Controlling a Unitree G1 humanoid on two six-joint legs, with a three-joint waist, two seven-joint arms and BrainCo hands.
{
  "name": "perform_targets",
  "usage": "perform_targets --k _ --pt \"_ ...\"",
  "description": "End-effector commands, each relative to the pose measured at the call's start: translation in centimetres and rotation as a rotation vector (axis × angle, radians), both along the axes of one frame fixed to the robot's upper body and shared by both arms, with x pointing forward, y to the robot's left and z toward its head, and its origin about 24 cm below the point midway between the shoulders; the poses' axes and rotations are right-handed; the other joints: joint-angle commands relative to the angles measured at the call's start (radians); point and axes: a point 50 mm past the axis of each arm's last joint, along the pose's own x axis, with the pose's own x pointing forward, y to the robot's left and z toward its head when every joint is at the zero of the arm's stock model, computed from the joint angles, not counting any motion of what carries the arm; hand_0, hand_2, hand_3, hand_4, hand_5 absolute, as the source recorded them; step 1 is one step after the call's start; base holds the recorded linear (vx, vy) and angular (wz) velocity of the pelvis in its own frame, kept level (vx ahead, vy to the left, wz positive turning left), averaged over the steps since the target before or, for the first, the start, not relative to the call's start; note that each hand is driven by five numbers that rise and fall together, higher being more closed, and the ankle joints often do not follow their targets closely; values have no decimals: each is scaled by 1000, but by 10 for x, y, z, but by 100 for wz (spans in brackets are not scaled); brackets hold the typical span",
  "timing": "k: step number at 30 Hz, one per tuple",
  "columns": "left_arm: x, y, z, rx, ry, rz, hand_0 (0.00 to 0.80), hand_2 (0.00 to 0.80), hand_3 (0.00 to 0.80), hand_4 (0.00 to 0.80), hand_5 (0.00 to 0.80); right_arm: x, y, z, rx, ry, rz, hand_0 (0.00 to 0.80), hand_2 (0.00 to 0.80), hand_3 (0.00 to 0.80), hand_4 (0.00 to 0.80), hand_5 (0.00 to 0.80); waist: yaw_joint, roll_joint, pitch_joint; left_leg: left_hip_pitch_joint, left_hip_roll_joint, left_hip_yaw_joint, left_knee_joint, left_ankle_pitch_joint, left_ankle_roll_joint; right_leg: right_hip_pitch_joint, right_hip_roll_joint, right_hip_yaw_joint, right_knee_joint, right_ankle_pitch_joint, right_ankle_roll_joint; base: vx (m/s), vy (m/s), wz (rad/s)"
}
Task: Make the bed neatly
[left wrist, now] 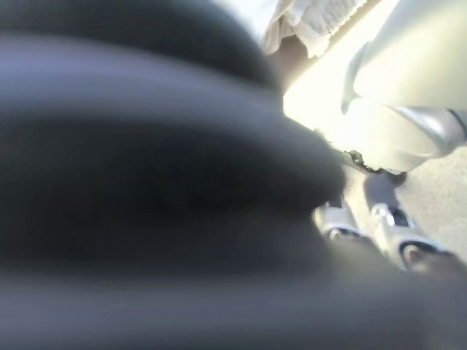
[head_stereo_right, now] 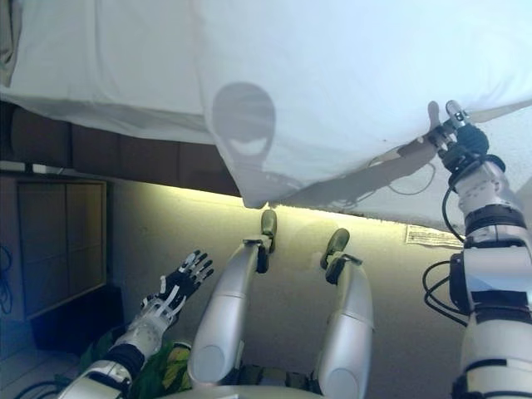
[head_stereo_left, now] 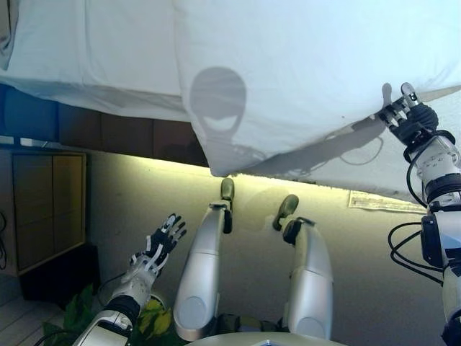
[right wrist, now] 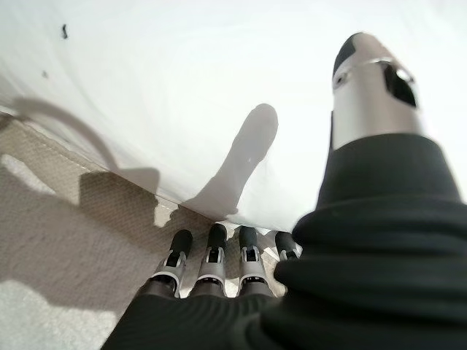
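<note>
A white duvet covers the bed, and one corner hangs down over the bed's near side. My right hand is up at the duvet's lower edge on the right. In the right wrist view its fingers are straight, with their tips at the duvet's edge where it lies on the beige mattress. Its thumb stands apart above the cloth. My left hand is low at the left, away from the bed, open with its fingers spread and empty.
The bed's dark base runs below the duvet at the left. A wooden cabinet stands at the left, with a green plant below it. A white label sits on the mattress side at the right.
</note>
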Motion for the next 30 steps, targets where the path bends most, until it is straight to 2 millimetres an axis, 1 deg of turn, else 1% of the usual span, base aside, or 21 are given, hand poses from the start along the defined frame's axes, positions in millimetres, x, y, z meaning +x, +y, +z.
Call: perform_targets --k 1,3,6,11,12,13,14,21,25,30 --pt "-28 6 -13 -2 49 7 0 0 0 0 0 -2 -7 76 -123 -231 12 0 0 0 0 0 17 54 -2 49 29 -78 -87 28 -37 3 -28 20 13 43 56 0 0 0" --pt "-30 9 -13 -3 51 19 0 0 0 0 0 -1 -3 90 -132 -256 21 0 0 0 0 0 25 56 -2 42 29 -82 -90 33 -37 -4 -30 17 16 43 54 17 -26 3" --pt "-33 13 -13 -1 51 28 0 0 0 0 0 1 2 105 -153 -274 30 0 0 0 0 0 36 61 -2 35 27 -87 -97 43 -38 -12 -32 12 20 42 51 17 -13 5" --pt "-40 17 -14 -7 46 28 0 0 0 0 0 3 7 113 -195 -266 54 0 0 0 0 0 50 72 -2 30 24 -90 -111 55 -38 -17 -38 8 25 36 48 18 2 4" --pt "-40 17 -14 -9 42 27 0 0 0 0 0 3 8 115 -205 -268 57 430 430 430 430 430 53 75 -2 28 23 -89 -114 58 -38 -19 -39 6 27 35 47 13 0 6" --pt "-41 17 -14 -10 39 26 0 0 0 0 0 4 8 116 -213 -267 51 558 558 558 558 558 55 77 -2 26 23 -88 -116 60 -38 -21 -41 6 28 35 47 7 0 10" --pt "-42 17 -14 -11 37 24 0 0 0 0 0 4 9 117 -230 -271 47 800 800 800 800 800 58 79 -2 23 22 -89 -118 61 -39 -23 -42 4 28 33 46 4 1 12" --pt "-48 15 -16 -24 39 16 0 0 0 0 0 3 7 116 -264 -267 55 800 800 800 800 800 65 96 -2 21 17 -88 -126 68 -39 -28 -50 1 35 26 45 5 12 4" --pt "-49 17 -15 -27 28 20 0 0 0 0 0 2 6 112 -260 -267 56 800 800 800 800 800 66 94 -2 28 19 -88 -133 69 -41 -20 -48 -4 25 30 46 -4 -8 0" --pt "-41 20 -5 -32 -54 33 0 0 0 0 0 4 8 101 -242 -250 83 800 800 800 800 800 64 84 -2 59 23 -86 -149 72 -45 15 -42 -16 -1 36 45 -3 -6 0"
